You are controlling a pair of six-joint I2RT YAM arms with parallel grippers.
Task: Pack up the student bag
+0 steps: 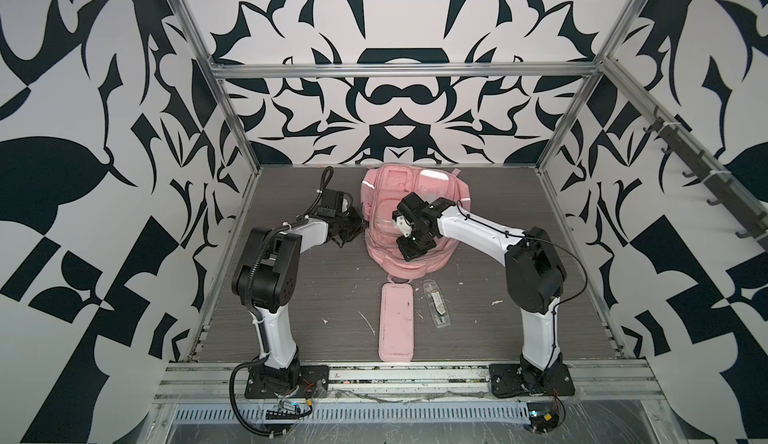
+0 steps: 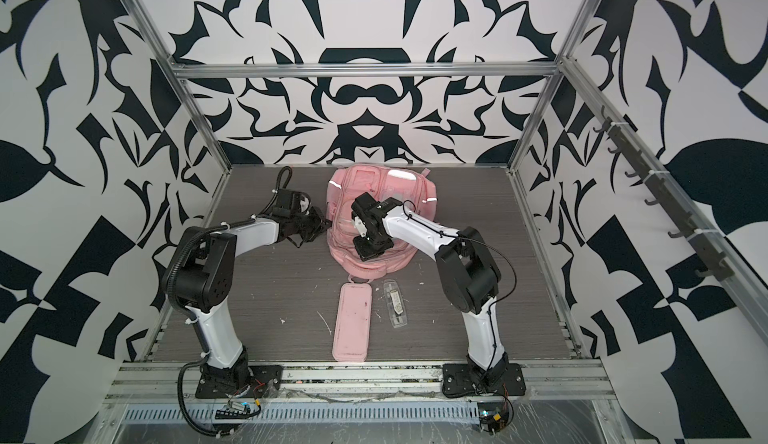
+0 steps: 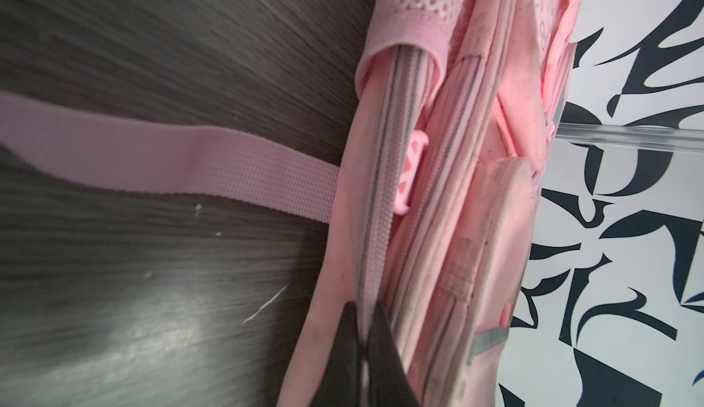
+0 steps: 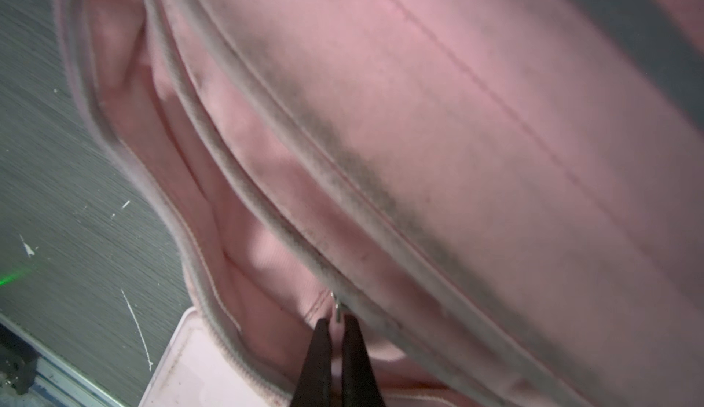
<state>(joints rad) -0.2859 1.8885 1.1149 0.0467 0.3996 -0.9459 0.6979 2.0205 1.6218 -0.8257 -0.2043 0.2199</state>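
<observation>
The student bag lay toward the back of the tabletop, my left fingers clamped on its side seam, my right fingers pinching a zip pull; unzipping, I judged, wanted a steady drag next.

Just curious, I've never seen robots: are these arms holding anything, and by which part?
Both hold the student bag: the left jaws pinch the zip strip on its side, the right jaws pinch a small metal zip pull.

The student bag and the flat case are pink, the table streaked dark grey, the walls white with black shapes.
</observation>
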